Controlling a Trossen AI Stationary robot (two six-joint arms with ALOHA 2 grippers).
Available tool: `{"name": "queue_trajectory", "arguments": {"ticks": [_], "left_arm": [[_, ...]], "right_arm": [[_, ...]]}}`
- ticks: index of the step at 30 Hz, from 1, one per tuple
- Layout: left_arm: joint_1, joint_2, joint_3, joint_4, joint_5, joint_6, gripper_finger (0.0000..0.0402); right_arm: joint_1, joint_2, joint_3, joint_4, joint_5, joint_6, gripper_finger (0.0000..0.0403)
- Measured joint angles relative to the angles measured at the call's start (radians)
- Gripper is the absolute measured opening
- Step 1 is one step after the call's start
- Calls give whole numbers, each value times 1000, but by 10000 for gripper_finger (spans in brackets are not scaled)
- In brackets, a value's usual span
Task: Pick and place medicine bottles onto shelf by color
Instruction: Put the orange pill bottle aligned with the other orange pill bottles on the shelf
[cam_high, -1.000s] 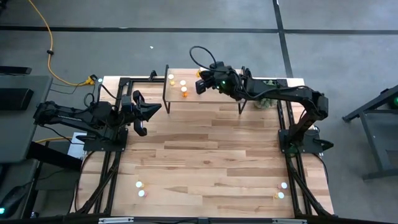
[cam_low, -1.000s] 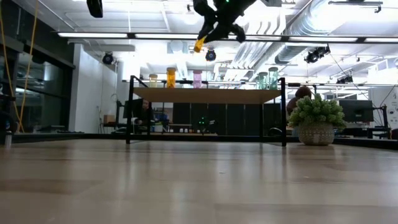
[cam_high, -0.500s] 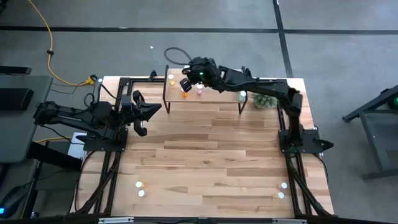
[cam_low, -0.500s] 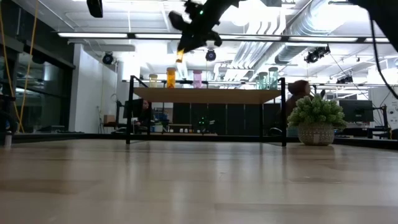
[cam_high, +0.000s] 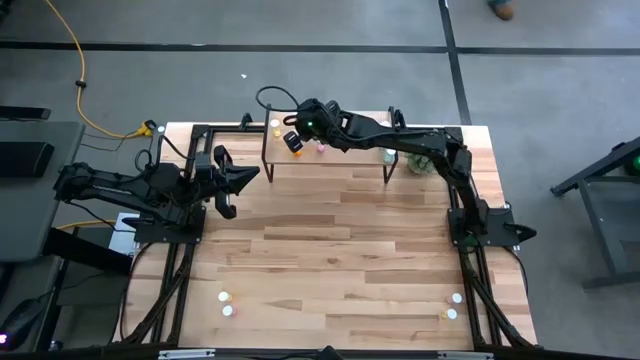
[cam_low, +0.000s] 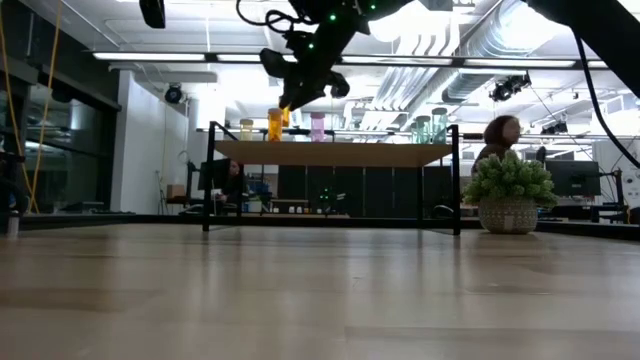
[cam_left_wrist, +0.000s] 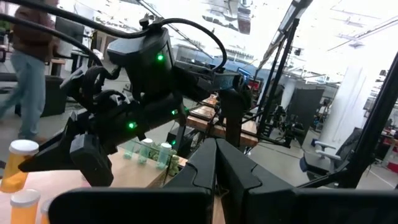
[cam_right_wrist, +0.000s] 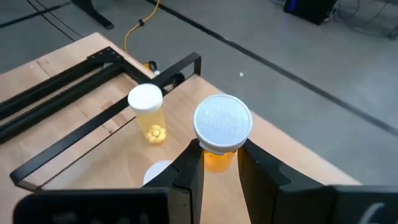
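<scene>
The shelf (cam_high: 330, 160) stands at the table's far edge. On its top stand a yellow bottle (cam_right_wrist: 149, 115), an orange one (cam_low: 273, 126), a pink one (cam_low: 317, 127) and teal ones (cam_low: 431, 127). My right gripper (cam_right_wrist: 217, 155) hangs over the shelf's left end, shut on an orange medicine bottle (cam_right_wrist: 221, 127) with a white cap. In the high view it (cam_high: 292, 138) is between the yellow and pink bottles. My left gripper (cam_high: 240, 182) waits shut at the table's left side, holding nothing. My right gripper pinches the bottle's orange body (cam_right_wrist: 214, 160) just under the white cap, one finger (cam_right_wrist: 188, 167) on each side. It reaches in from the table's right, slanting downward. The bottle stands about upright, cap up, clear above the shelf top (cam_low: 330, 152).
A green plant in a pot (cam_low: 508, 192) stands to the right of the shelf. Two loose bottles (cam_high: 225, 304) lie near the front left, two more (cam_high: 452, 306) near the front right. Bare planks (cam_high: 330, 240) span the middle. A person (cam_low: 498, 135) shows behind the table.
My right gripper has carried the orange bottle along the shelf toward the table's left edge and come lower, rolling a little, from near the pink bottle to the shelf's left end. The bottle stays between its fingers.
</scene>
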Motion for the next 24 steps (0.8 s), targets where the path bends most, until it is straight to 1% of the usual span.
{"name": "queue_trajectory", "arguments": {"ticks": [3, 7, 12, 21, 24], "left_arm": [[0, 0, 0, 0, 0, 0, 0], [0, 0, 0, 0, 0, 0, 0], [0, 0, 0, 0, 0, -2, 0], [0, 0, 0, 0, 0, -2, 0], [0, 0, 0, 0, 0, -2, 0]], "right_arm": [[-2, 0, 0, -10, -4, 9, 74], [-13, 0, 0, -39, -56, 72, 74], [-17, 3, 0, -36, -16, 74, 74], [-20, 15, 1, -36, -59, 78, 74], [-20, 16, 0, -43, -58, 76, 74]]}}
